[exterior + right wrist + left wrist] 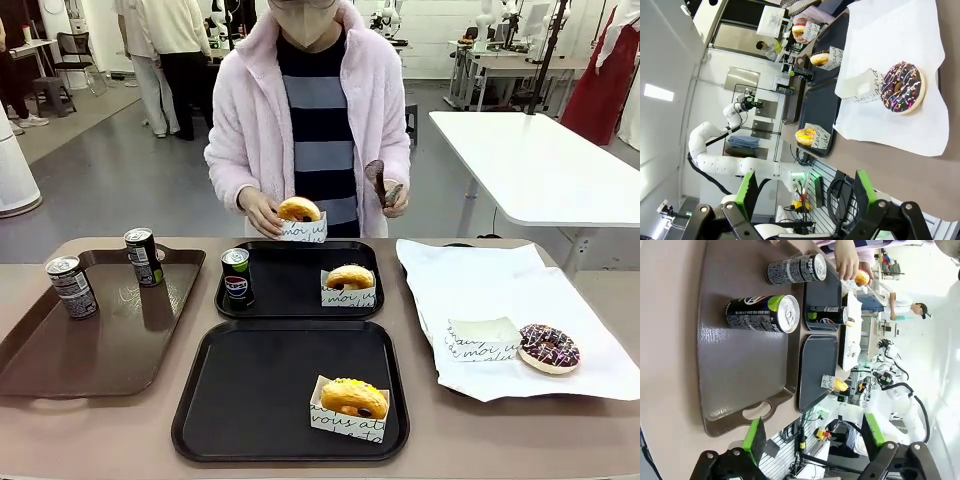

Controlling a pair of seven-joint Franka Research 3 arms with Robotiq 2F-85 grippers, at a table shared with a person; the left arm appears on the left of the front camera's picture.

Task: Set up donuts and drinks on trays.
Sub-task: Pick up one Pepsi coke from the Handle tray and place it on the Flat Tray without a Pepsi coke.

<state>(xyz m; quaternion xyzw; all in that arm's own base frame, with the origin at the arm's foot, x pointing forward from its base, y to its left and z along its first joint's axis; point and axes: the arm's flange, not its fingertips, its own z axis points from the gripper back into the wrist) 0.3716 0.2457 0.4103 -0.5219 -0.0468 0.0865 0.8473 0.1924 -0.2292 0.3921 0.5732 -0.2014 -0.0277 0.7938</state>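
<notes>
Left wrist view, tool: the left gripper [814,437] has its green pads spread wide with nothing between them. It hovers off the handle end of the long brown plastic tray with handles [740,370].
Right wrist view, tool: the right gripper [805,192] is likewise spread and empty, facing the white paper sheet [890,40].
Stock of drinks: a slim dark soda can with a silver top [71,287] and a second can with green-white marks [143,257] stand upright on the brown tray. They are apparently parked there within the left arm's reach.
Far tray: the black rounded-square plastic tray [300,312] carries an upright Pepsi can [237,277] at its left. A golden-glazed donut in a scripted white paper sleeve [350,277] sits at its right, so drink and food are paired.
Near tray: the second black tray [250,390] holds a yellow-iced sleeved donut [352,398] at its front right. Its left half is bare, probably kept for a can.
Person's hand [262,212]: this grips another sleeved golden donut [299,210] above the far tray's far rim. The sleeve keeps fingers off the icing.
Paper sheet: the chocolate-sprinkled donut [548,347] lies unsleeved just beside a loose white sleeve [482,338], and seems not yet ready for serving.
Stage: partway. The near tray lacks a drink.
</notes>
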